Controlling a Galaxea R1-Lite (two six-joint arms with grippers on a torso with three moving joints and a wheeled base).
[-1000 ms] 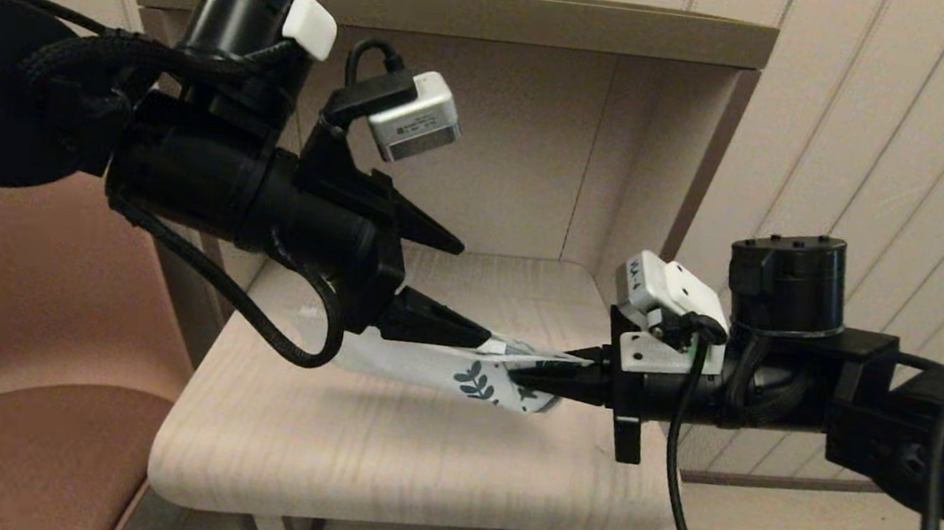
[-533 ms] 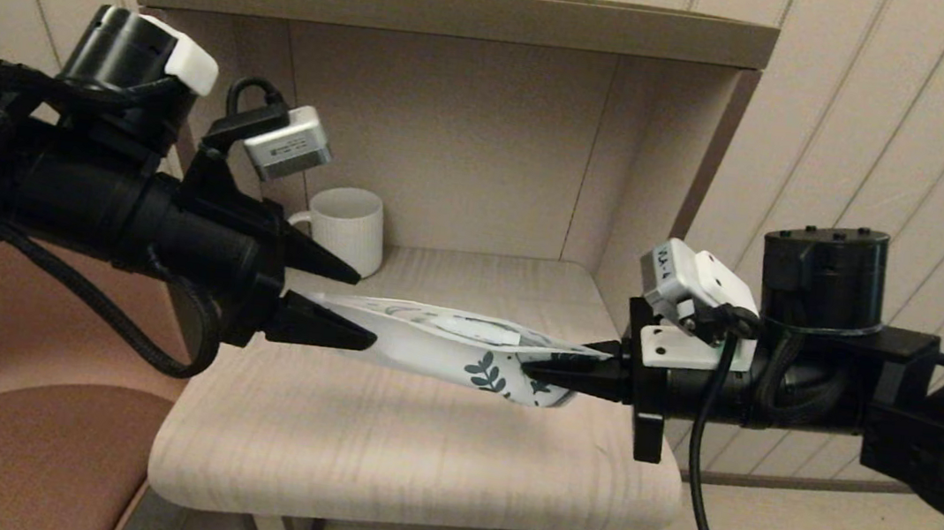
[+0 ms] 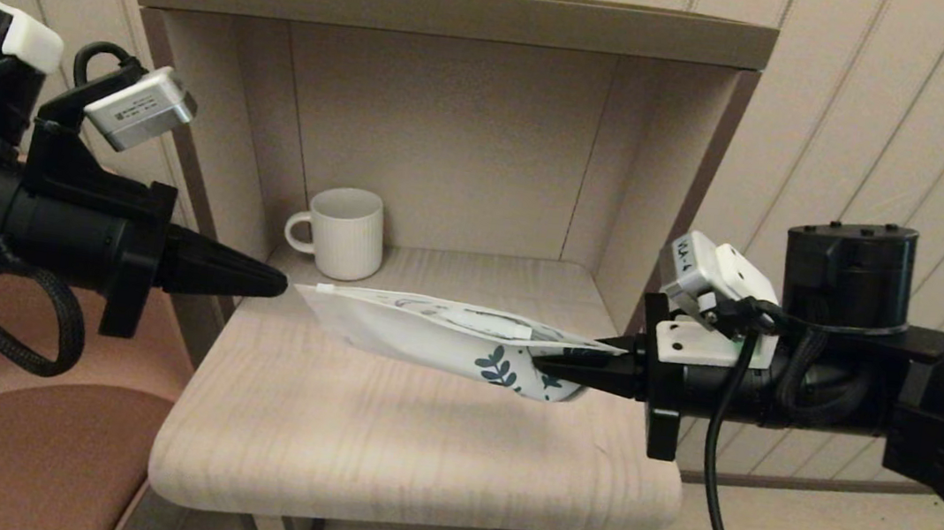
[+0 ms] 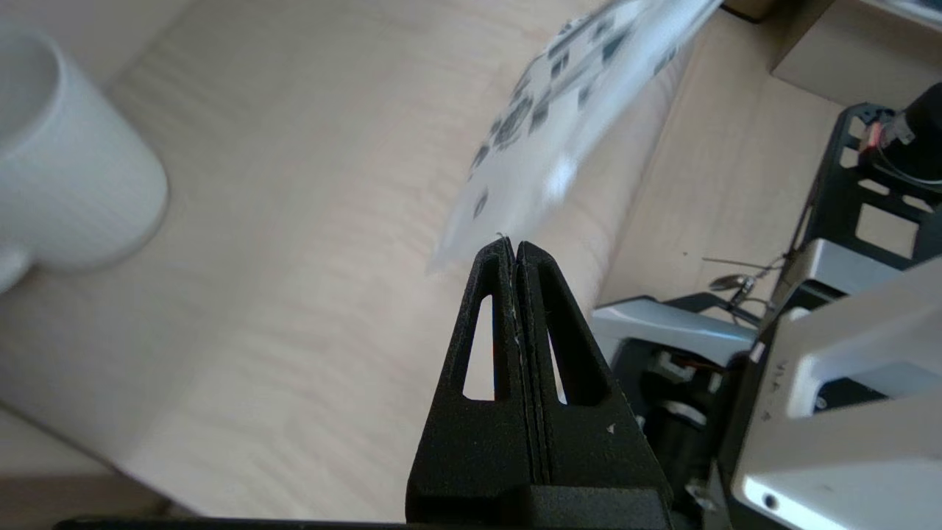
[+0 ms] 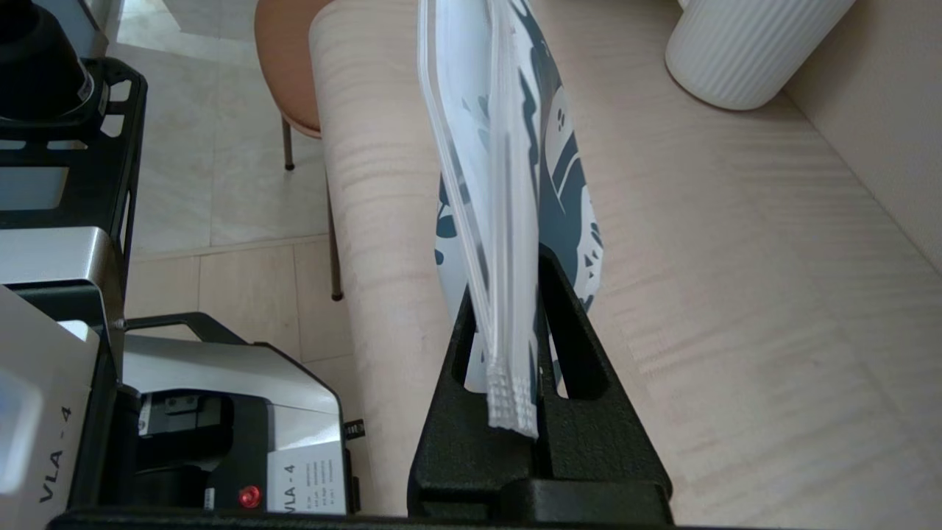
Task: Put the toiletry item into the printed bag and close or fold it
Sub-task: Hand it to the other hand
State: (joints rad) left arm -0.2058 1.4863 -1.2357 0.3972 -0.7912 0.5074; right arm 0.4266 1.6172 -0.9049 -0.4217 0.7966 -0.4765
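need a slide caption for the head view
Right gripper holds the printed bag above the table; left gripper, shut, is just clear of it.

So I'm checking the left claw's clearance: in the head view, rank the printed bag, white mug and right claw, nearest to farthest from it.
From the left claw:
1. Printed bag, its free end just beyond the tip.
2. White mug, behind, in the alcove.
3. Right claw, across, clamping the bag's leafy end.
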